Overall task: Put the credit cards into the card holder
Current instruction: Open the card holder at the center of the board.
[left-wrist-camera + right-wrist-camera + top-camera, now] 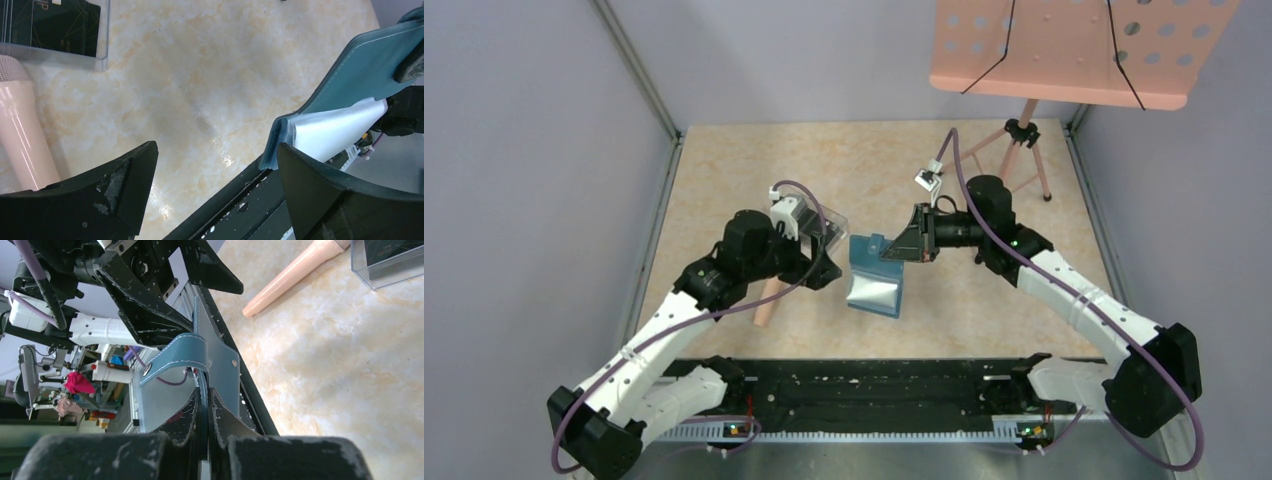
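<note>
the right gripper has its fingers pressed together on one edge of the card holder, holding it up off the marble-patterned table between the two arms. the left gripper has its fingers wide apart. the card holder's lower corner sits just beside the tip of one finger; whether they touch cannot be told. the card holder is teal-blue with white stitching, hangs partly open showing a pale blue inner face, and carries a strap with a snap button. the credit cards, black with thin gold lines, lie in a clear plastic box beside a pink cylinder. their lettering is cut off and unreadable.
</note>
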